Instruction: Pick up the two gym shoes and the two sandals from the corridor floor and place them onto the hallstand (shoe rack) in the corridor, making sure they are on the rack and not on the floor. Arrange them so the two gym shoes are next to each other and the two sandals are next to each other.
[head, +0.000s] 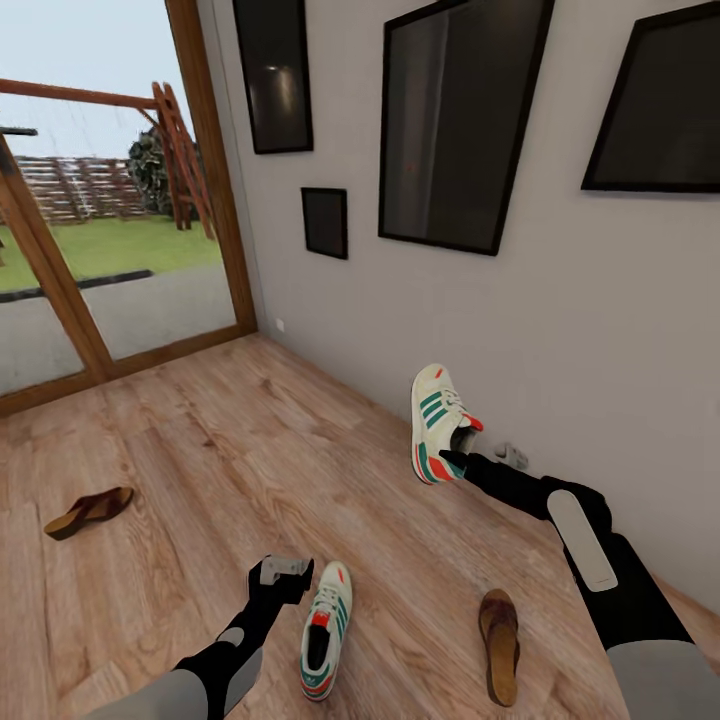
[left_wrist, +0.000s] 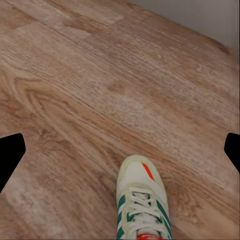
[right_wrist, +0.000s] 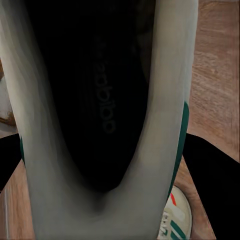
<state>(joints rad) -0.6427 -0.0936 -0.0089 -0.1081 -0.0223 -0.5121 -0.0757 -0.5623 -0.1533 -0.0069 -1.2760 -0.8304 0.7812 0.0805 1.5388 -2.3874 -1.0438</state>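
The wood floor (head: 200, 440) carries one sneaker (head: 325, 632) at six o'clock and two sandals (head: 88, 511) (head: 499, 640) at eight and five. A second sneaker (head: 438, 420) is held aloft at three o'clock, clamped in the right gripper (head: 458, 458). The left gripper (head: 283, 570), fingers spread wide, is best lowered squarely over the floor sneaker's collar.

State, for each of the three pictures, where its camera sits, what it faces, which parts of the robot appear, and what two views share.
Head view: high on the robot, looking down over the corridor floor; both arms show, the right hand holding a gym shoe.
Left wrist view: above the floor, fingertips spread, facing the second gym shoe.
Right wrist view: looks into the held shoe's opening.
Shared: the second shoe.
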